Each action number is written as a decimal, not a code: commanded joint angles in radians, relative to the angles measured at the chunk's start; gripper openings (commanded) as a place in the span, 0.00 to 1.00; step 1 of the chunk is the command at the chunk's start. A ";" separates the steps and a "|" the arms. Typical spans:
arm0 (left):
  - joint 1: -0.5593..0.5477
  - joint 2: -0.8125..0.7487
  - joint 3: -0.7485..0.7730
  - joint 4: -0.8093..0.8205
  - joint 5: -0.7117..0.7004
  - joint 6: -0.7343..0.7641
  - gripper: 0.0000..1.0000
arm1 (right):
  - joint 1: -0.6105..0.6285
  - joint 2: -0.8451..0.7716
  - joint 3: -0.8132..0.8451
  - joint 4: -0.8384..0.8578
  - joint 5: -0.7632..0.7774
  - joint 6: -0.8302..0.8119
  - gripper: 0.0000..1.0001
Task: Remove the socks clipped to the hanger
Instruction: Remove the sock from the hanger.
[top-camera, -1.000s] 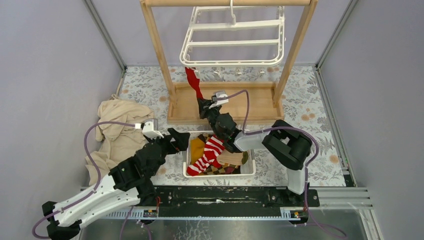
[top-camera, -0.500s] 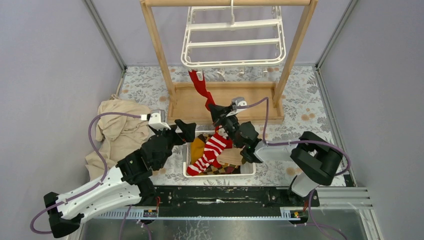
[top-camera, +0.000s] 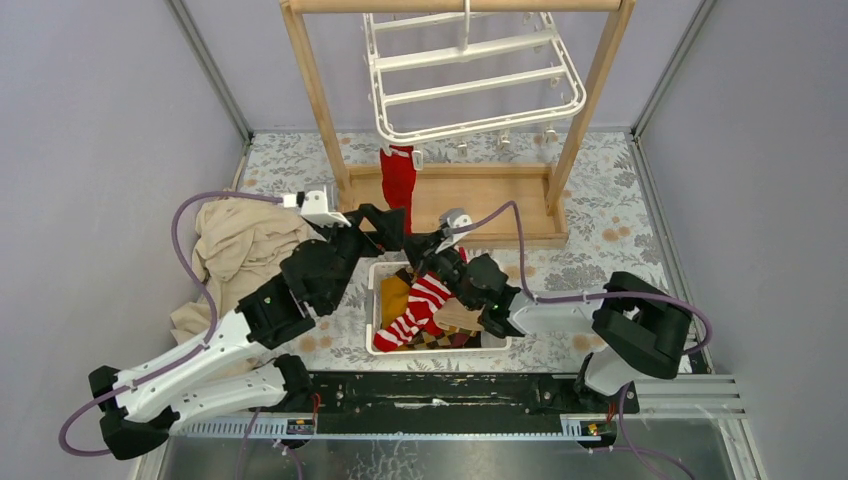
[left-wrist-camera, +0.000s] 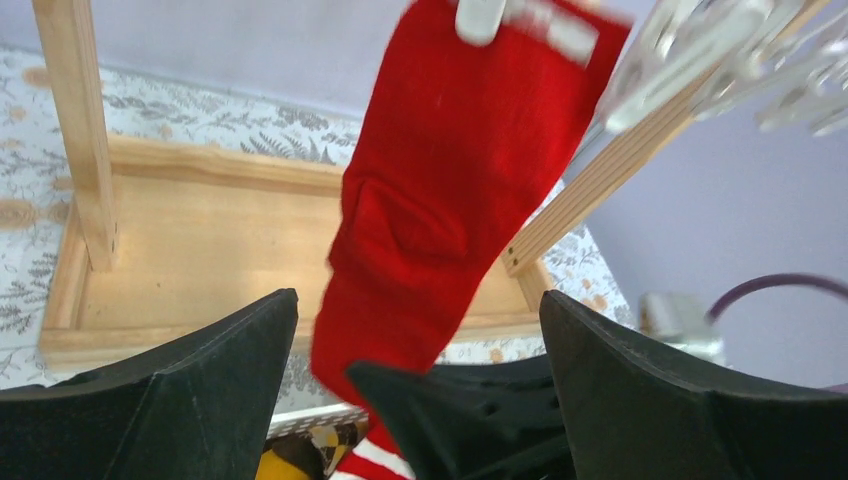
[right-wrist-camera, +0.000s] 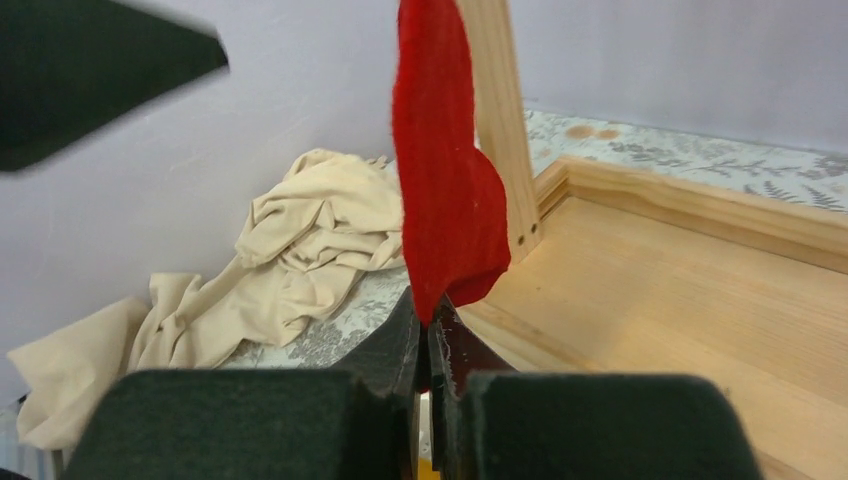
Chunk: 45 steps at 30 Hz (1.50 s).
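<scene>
While the red sock (top-camera: 398, 180) hangs by its cuff from a clip (left-wrist-camera: 480, 15) at the near left corner of the hanger (top-camera: 470, 90), your right pincer (right-wrist-camera: 432, 345) is clenched on just its toe tip. Pull slantwise and I judge that thin pinch may slip, or the tilted hanger may swing on the wooden rack (top-camera: 318, 100). Your right arm reaches low across the basket (top-camera: 440, 348); your left pincer (top-camera: 385, 225), spread wide, flanks the sock without touching it

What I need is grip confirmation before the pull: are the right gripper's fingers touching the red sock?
Touching. The right wrist view shows the right gripper shut, its fingers pinching the lower tip of the red sock, no gap.
</scene>
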 joint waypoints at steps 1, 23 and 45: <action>-0.004 -0.011 0.084 0.033 -0.045 0.069 0.98 | 0.049 0.060 0.095 -0.028 0.019 -0.042 0.00; -0.001 -0.095 -0.034 0.009 -0.076 0.009 0.98 | 0.137 0.040 0.205 -0.187 0.068 -0.068 0.00; 0.029 -0.328 -0.369 0.245 -0.098 -0.021 0.98 | -0.034 -0.003 0.158 -0.142 -0.515 0.252 0.00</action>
